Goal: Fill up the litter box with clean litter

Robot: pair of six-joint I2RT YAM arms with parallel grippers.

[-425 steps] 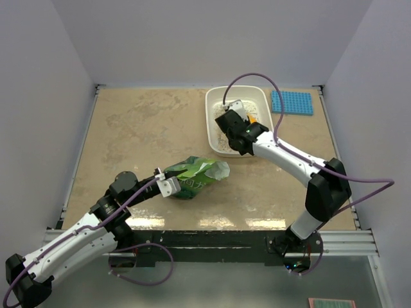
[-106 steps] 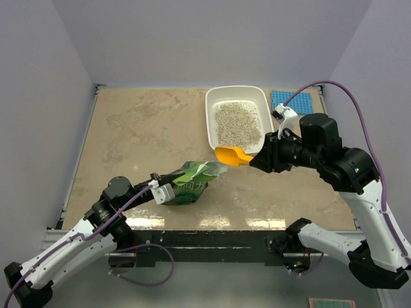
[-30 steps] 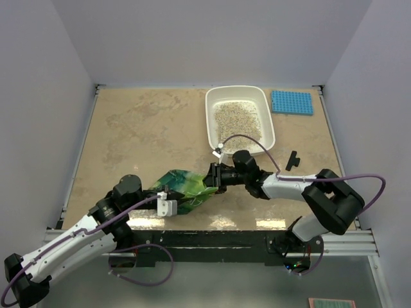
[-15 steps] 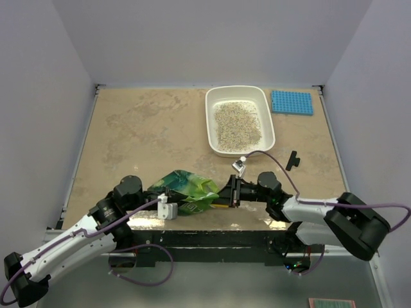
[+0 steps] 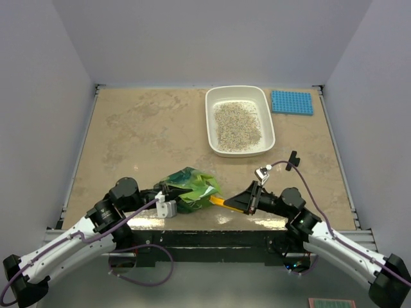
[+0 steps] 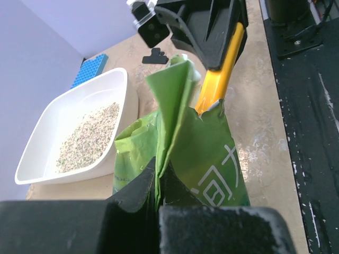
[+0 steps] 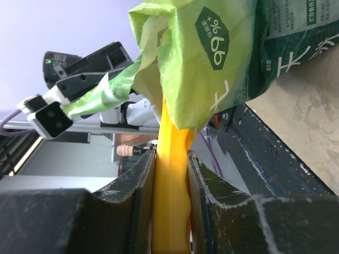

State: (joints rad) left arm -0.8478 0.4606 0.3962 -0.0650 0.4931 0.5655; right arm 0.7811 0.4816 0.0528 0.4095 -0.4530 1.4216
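Loose litter [image 5: 236, 123], likely spill-prone, lies in the box [image 5: 235, 90] at upper right, while the left gripper [image 5: 174, 191] pinches the soft bag [image 5: 192, 187] at lower centre and the right gripper [image 5: 240, 203] clamps the stiff scoop [image 5: 219, 202] by its handle.

litter box [image 5: 239, 89]: back right, clean litter [image 5: 237, 124] inside | mat [image 5: 291, 102]: right of it | bag [image 5: 192, 192]: front, scoop [image 5: 219, 202] in it
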